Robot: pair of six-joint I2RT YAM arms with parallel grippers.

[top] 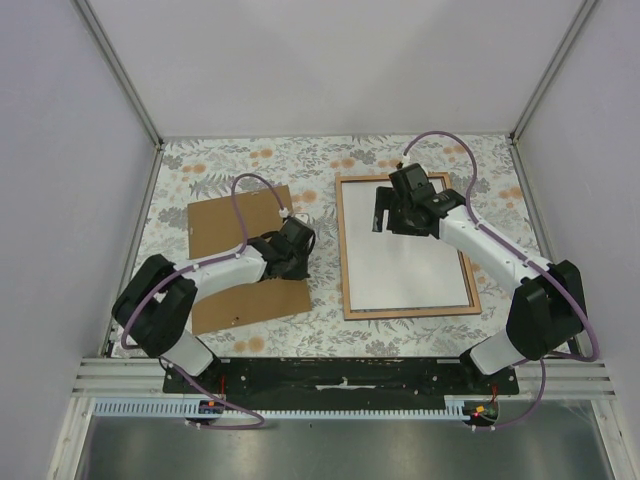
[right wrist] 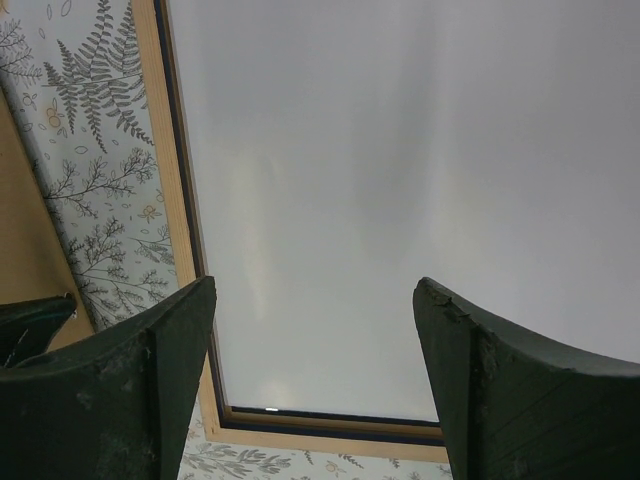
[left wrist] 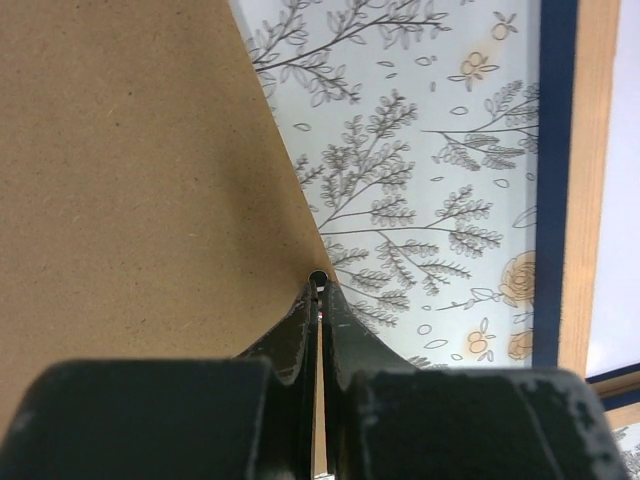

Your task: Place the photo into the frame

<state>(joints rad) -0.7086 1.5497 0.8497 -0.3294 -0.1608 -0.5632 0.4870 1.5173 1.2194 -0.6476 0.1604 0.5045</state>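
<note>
Overhead view, centre right: one large thin-edged rectangular picture frame [top: 343, 260] lies with its light wood back upward on the floral tabletop [top: 250, 160], leaving its recess open from above. One large thin rectangular photo [top: 400, 270], plain white reverse up, fills that recess and appears already seated. One right gripper [right wrist: 315, 285] hangs over the photo's upper part, fingers spread wide and holding nothing, probably placed to press or check the sheet. Centre left: one brown fibreboard backing panel [top: 225, 235] lies apart from the frame. One left gripper [left wrist: 318, 283] sits at its right edge, fingers closed together; whether they nip that edge cannot be told
</note>
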